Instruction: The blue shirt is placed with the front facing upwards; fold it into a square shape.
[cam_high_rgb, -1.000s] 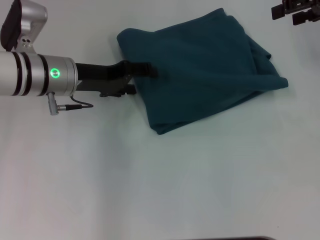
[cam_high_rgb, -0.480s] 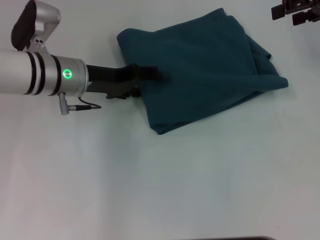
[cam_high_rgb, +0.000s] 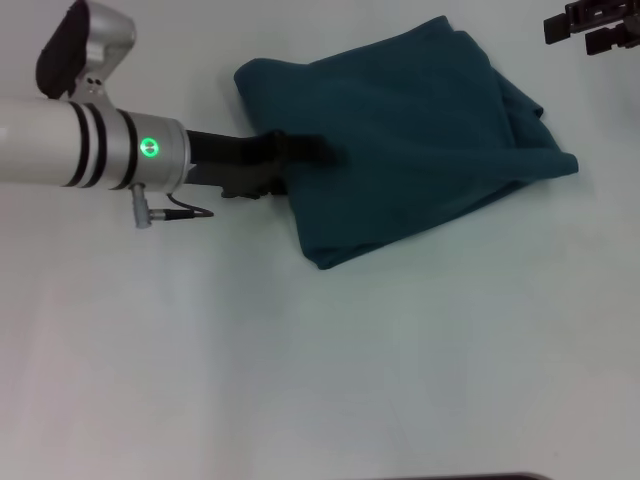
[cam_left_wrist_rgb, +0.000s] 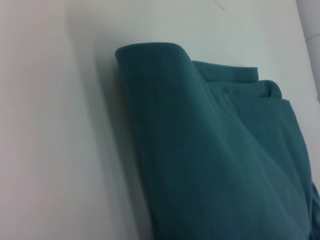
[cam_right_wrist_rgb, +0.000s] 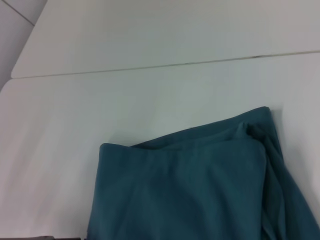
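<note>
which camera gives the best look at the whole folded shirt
The head view: it shows the entire shirt and the left claw at its left edge. The left wrist view shows much of the shirt up close, with several folded layers; the right wrist view shows part of the top, cut off by the frame.

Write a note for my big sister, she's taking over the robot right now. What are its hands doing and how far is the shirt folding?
Left gripper: reaching in from the robot's left, tip lying over the left edge of the blue shirt. Its jaws are open.
Right gripper: parked far back on the right, away from the shirt.
Shirt: on the white table, already folded into a thick, rough rectangle, plain side up, no lettering showing.
Left to do: layers at the right end look bunched and uneven; probably square them up, then pull the left arm clear.
</note>
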